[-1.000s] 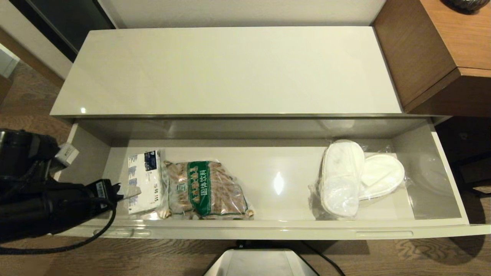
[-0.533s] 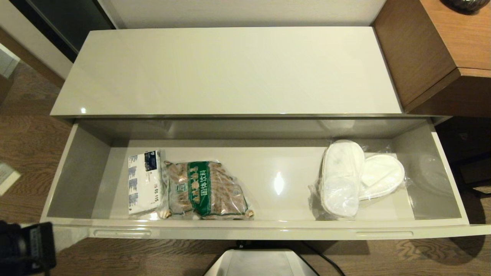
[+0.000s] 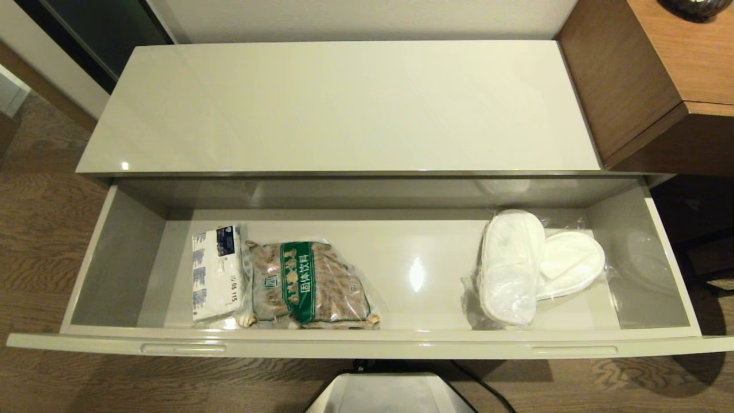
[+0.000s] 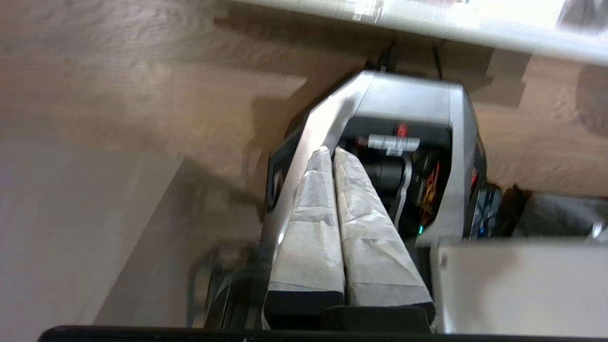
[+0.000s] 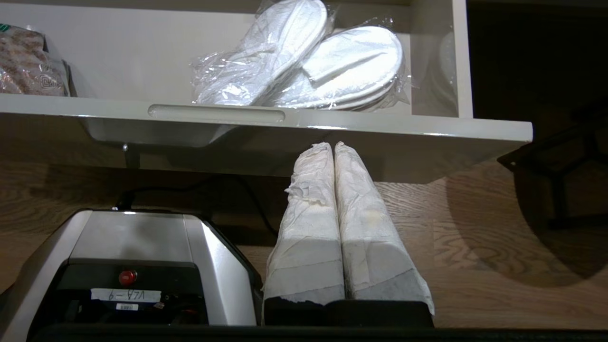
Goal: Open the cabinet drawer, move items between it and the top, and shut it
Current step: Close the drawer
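The cabinet drawer [image 3: 367, 344] stands pulled out over a wood floor [image 3: 51, 229], below the bare glossy top [image 3: 344, 109]; a brown counter [image 3: 682, 57] adjoins on the right. Inside lie the tissue pack [image 3: 215, 272], touching a brown packet [image 3: 309, 284], and, well apart, wrapped slippers [image 3: 536, 264]. The left gripper [image 4: 332, 154] and right gripper [image 5: 334, 148] hang low before the drawer, fingers pressed together, empty.
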Controlling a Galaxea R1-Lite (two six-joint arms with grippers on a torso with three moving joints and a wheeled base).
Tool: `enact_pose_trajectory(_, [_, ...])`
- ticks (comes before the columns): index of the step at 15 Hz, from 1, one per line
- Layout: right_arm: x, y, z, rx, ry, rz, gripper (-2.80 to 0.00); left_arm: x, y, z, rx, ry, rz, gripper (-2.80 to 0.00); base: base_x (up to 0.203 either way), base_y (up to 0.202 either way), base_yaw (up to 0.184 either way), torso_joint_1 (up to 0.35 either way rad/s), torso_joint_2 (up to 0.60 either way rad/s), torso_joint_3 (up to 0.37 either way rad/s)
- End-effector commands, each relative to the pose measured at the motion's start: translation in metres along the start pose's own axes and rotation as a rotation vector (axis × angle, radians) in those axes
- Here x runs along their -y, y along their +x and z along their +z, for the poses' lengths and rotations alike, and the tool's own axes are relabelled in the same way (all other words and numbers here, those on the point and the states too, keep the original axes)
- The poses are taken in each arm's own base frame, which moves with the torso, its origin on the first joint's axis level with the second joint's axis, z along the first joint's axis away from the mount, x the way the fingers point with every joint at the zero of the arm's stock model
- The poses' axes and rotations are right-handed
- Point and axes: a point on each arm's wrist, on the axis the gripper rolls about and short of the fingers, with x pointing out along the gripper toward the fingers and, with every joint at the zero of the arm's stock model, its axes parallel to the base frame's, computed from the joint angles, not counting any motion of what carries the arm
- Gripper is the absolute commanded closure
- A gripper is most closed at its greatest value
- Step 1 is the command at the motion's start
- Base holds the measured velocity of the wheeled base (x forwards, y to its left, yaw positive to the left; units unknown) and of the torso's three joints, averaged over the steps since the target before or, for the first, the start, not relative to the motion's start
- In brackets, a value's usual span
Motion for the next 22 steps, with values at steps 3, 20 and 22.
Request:
enact_pose_trajectory(3, [0.0, -0.001, -0.001, 0.014, -0.01, 0.001, 0.0, -0.006, -0.031, -0.04, 0.055, -0.031, 0.038, 0.0, 0.0, 0.0, 0.0, 0.0, 0.0, 0.0])
enact_pose_trajectory(20, [0.0, -0.001, -0.001, 0.014, -0.01, 0.002, 0.0, -0.011, 0.003, -0.131, -0.137, 0.074, 0.071, 0.0, 0.0, 0.0, 0.0, 0.0, 0.0, 0.0])
enact_pose_trajectory(22, [0.0, -0.001, -0.001, 0.014, -0.01, 0.001, 0.0, -0.013, 0.01, -0.136, -0.18, 0.071, 0.077, 0.0, 0.0, 0.0, 0.0, 0.0, 0.0, 0.0])
